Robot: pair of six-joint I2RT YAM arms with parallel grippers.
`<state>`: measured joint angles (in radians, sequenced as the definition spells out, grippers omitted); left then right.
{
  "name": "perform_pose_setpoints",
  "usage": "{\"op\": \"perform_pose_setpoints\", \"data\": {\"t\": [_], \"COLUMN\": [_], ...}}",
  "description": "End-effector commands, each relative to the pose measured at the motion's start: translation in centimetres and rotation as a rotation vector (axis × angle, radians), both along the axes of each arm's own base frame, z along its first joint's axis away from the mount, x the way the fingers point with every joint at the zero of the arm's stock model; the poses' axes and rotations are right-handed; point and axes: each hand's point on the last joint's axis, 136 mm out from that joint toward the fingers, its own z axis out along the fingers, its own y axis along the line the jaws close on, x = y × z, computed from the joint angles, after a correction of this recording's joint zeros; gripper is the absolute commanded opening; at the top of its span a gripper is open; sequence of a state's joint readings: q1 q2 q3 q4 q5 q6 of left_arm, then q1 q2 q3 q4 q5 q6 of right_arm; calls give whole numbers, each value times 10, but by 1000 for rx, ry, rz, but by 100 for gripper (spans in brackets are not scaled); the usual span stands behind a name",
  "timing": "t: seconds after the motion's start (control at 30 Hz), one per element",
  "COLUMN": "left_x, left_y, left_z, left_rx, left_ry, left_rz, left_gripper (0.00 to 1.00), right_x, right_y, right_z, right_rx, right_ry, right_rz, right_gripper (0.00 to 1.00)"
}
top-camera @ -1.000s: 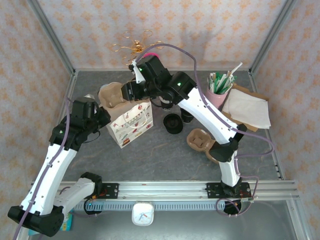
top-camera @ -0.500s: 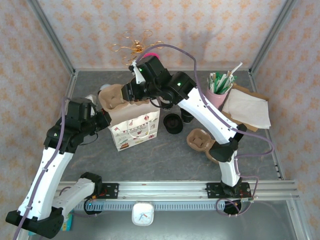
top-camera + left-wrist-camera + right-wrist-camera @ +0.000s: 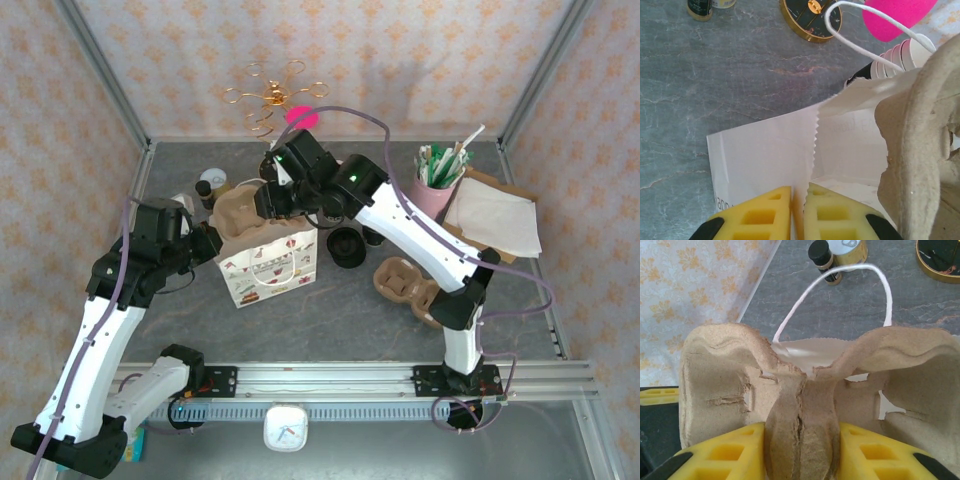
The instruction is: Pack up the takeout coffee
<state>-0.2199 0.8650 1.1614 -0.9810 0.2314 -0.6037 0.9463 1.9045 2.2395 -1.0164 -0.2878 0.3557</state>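
The right claw (image 3: 800, 452) holds the pulp cup carrier (image 3: 725, 385) by its middle ridge, with the yellow fingers closed on both sides of it. The carrier hangs over the open mouth of the gift bag (image 3: 270, 268). The left claw (image 3: 799, 215) is almost closed and pinches the bag's paper wall at the rim. The wells I can see look empty. A black lid (image 3: 345, 246) stands on the counter (image 3: 330, 330) just right of the bag, between it and a second carrier (image 3: 398, 280). I judge the coffee cup is under this lid, but I cannot be sure.

To do this step well, I think the carrier should go down level and centred, so that its wide corners do not catch the zigzag rim or the cord handle (image 3: 885, 285) that arches just beyond it. The left claw should pull the wall outward and steady, or the mouth may fold in. The descent should be slow, because the bag looks light and can tip.

The top view gives the layout — both arms meeting at the bag, with the lid and the second carrier to its right. The right wrist view shows how the fingers sit on the ridge, and a small bottle (image 3: 821, 257) beyond the bag. The left wrist view shows the pinch on the paper and the carrier's edge close to the rim — touching or not, I cannot tell — and a stack of cups (image 3: 900, 52) behind the bag.
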Motion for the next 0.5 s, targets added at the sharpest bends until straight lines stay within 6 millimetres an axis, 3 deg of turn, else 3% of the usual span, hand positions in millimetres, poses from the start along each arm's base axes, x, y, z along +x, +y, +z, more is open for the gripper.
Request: {"op": "perform_pose_setpoints", "data": {"t": [0.0,0.47], "left_x": [-4,-2], "left_y": [3,13], "left_z": [-2,-7], "left_rx": [4,46], "left_ry": [5,19], "left_rz": [11,52], "left_gripper": [13,27], "right_x": [2,-15], "right_y": [-7,-17], "right_z": [14,9], "right_rx": [8,-66], "right_ry": [-38,-30], "right_rz": [-37,-50], "right_gripper": [35,35]}}
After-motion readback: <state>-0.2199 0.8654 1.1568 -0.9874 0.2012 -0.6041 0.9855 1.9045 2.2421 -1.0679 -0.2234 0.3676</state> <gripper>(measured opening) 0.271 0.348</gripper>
